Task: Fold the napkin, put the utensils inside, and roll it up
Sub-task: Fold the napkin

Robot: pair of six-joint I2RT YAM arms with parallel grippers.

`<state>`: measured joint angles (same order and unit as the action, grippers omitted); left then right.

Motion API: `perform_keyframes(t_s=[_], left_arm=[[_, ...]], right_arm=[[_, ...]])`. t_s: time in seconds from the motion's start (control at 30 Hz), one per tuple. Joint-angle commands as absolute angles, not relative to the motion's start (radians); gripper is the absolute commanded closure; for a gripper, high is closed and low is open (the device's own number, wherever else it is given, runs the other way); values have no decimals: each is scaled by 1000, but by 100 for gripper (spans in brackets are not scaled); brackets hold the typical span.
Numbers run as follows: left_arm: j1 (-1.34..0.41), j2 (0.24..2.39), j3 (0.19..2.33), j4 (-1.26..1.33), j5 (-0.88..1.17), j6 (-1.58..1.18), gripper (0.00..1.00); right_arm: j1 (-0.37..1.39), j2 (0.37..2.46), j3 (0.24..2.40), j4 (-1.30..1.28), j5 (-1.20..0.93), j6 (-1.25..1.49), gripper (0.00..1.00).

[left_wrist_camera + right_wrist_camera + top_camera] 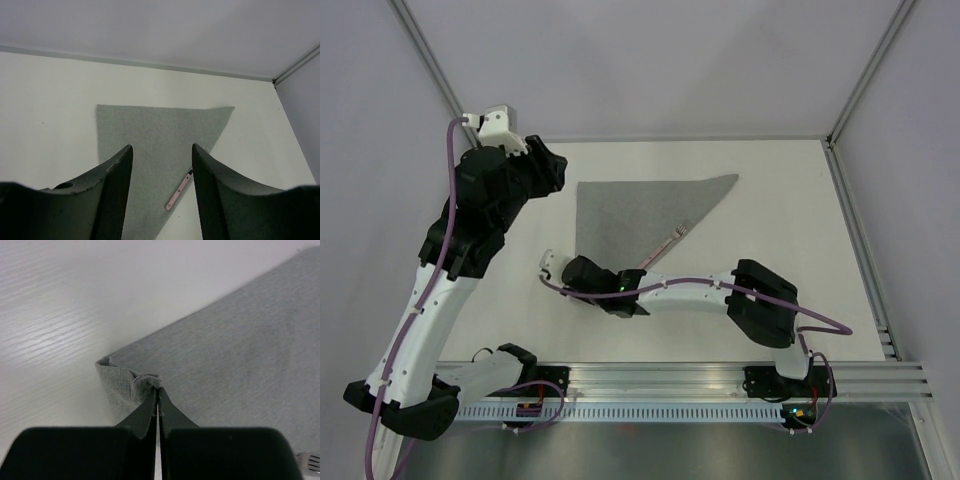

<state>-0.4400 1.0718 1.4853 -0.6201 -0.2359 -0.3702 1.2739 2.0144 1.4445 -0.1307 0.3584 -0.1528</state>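
One napkin (pixel 630 212) lies on the white tabletop (pixel 790 200), folded into a grey triangle. One straight edge runs along its far side, another runs down its left side, and the long slanted edge faces right and near.

The right end effector (pixel 158 390) sits at the napkin's near point, its jaws pressed together on that corner. In the right wrist view we see the cloth bunched and lifted a little where it is pinched, with a small curl of fabric just left of the fingertips.

A thin pink utensil (pixel 672 240) lies along the napkin's slanted edge, about midway. We cannot tell whether it rests on top of the cloth or pokes out from inside the fold. Silver tines (pixel 311 461) show at the lower right corner of the right wrist view.

The left end effector (pixel 552 165) hangs above the tabletop just off the napkin's far left corner, its fingers (pixel 116 185) spread apart and holding nothing — through the gap we look across the napkin.
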Motion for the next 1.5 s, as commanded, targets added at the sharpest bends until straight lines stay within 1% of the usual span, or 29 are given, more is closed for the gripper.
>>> perform_keyframes(t_s=[0.0,0.4,0.73,1.03,1.47], left_arm=[[-440,1077,1509,-548,-258,-367,44],[-440,1123,1522,-502,-222,-371,43],[-440,1157,1506,-476,-184,-373,43],[-440,1175,1497,-465,-164,-373,43],[-440,1196,1488,-459,-147,-374,43]], right_arm=[[1220,1924,1425,-158,348,-118,100],[930,1792,1327,-186,299,-143,99],[703,1770,1287,-163,249,-153,100],[604,1796,1270,-155,219,-150,100],[560,1809,1221,-135,212,-158,100]])
